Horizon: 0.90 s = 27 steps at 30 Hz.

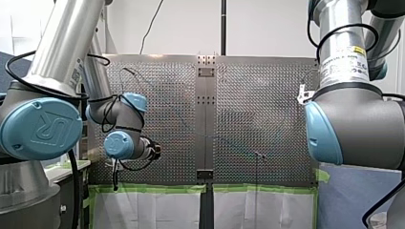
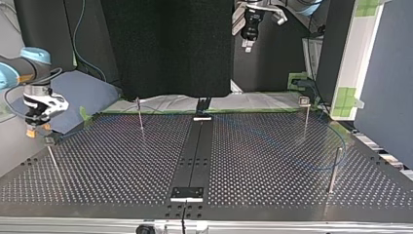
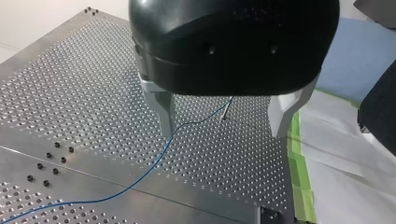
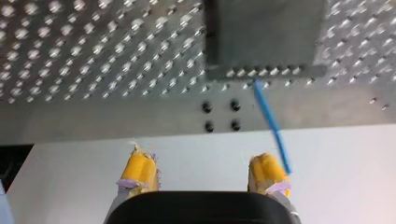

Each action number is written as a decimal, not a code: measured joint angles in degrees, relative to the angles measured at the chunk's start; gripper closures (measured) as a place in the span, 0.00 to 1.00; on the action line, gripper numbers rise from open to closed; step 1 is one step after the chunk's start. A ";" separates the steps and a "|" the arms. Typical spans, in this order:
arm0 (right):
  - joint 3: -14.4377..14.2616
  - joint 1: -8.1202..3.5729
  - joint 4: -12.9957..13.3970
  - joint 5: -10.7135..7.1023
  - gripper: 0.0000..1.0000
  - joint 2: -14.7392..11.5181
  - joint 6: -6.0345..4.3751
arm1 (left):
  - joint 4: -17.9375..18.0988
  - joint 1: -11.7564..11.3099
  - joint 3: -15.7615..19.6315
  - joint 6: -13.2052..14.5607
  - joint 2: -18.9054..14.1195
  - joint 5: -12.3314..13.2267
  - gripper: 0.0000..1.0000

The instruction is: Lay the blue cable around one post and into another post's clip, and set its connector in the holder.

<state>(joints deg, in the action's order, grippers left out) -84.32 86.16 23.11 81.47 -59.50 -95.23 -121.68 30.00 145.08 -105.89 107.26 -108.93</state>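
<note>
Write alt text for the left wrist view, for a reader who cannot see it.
The left arm's black tool, fingers spread open, hangs above a perforated metal table. A thin blue cable runs across the table beneath it toward a slim post.

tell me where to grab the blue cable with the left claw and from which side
Take the blue cable on the stretch hanging above the perforated table, near the thin post. Come straight down from above with my left claw, open over it, set across the cable's run: it is thin and held up off the table, so the fingers have room to close around it.
</note>
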 joint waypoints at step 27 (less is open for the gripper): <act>-13.53 9.47 9.65 12.22 0.01 -8.18 3.80 | -0.68 0.20 0.01 -0.79 -0.01 0.39 0.00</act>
<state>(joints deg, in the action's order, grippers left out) -97.85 95.63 32.76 93.69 -67.68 -91.43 -122.36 30.21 145.08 -106.68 107.25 -108.54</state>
